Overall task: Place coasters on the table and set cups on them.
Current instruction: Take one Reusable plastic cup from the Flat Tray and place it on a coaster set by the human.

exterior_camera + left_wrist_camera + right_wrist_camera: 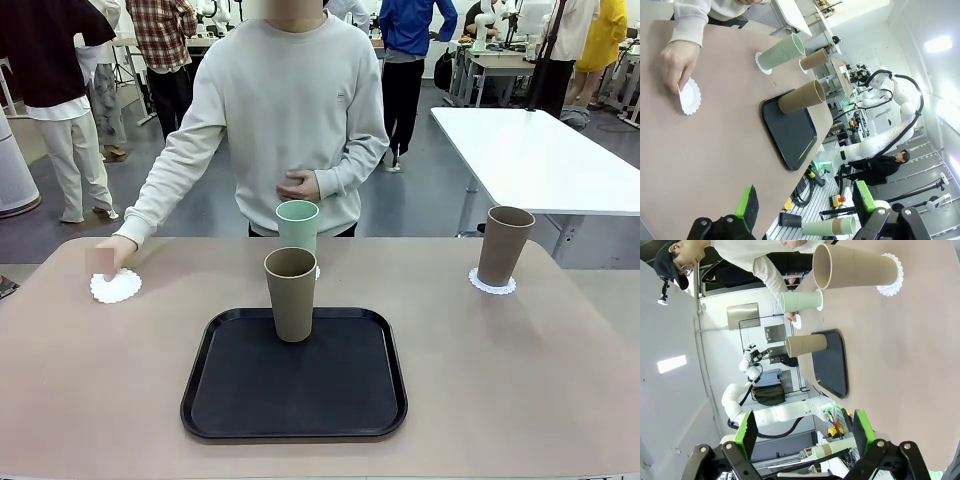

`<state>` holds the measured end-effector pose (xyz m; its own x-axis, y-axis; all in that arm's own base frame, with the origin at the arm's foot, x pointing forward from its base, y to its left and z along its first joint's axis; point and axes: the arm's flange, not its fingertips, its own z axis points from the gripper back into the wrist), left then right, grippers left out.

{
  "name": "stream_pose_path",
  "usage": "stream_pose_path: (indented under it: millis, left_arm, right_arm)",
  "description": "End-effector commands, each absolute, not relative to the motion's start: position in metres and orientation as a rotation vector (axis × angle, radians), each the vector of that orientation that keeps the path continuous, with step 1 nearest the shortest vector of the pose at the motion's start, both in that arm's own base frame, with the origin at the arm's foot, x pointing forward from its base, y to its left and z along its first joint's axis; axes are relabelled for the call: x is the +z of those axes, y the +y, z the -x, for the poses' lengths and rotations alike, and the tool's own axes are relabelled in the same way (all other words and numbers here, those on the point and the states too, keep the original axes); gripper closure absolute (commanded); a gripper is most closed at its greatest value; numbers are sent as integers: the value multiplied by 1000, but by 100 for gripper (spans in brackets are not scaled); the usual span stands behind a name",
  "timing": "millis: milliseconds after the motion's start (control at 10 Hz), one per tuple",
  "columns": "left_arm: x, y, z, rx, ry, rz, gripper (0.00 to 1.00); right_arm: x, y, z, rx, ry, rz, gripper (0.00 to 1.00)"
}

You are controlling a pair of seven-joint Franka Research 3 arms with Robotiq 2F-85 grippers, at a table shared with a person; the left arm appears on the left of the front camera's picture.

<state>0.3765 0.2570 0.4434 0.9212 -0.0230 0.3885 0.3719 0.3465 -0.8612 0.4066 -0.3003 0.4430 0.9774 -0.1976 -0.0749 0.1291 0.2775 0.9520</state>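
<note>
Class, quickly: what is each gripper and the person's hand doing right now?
Left gripper: open, holding nothing.
Right gripper: open, holding nothing.
Person's hand: on the white lacy paper coaster on the beige tabletop.

Beyond the desk's far edge lies a grey floor (200,205). A glossy white table (530,150) stands past the far right corner, more work tables (500,62) behind it. Several people (160,50) stand about the evenly lit room.
</note>
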Motion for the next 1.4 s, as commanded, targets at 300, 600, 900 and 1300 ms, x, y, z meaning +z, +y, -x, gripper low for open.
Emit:
stream_pose_path:
  millis: [300,600,900,1300]
  left_arm:
    - [446,258,-375,-267,-334,1197,0]
    - [446,258,-375,-267,-334,1197,0]
    - [446,258,-375,-267,-334,1197,0]
    - [540,205,-396,-651,-459,854,0]
  right_arm:
    - [445,-301,-407,-221,-70,-1274,0]
    - [445,-301,-407,-221,-70,-1274,0]
    - [445,-301,-407,-221,-70,-1274,0]
    - [445,-301,-407,-221,-70,-1274,0]
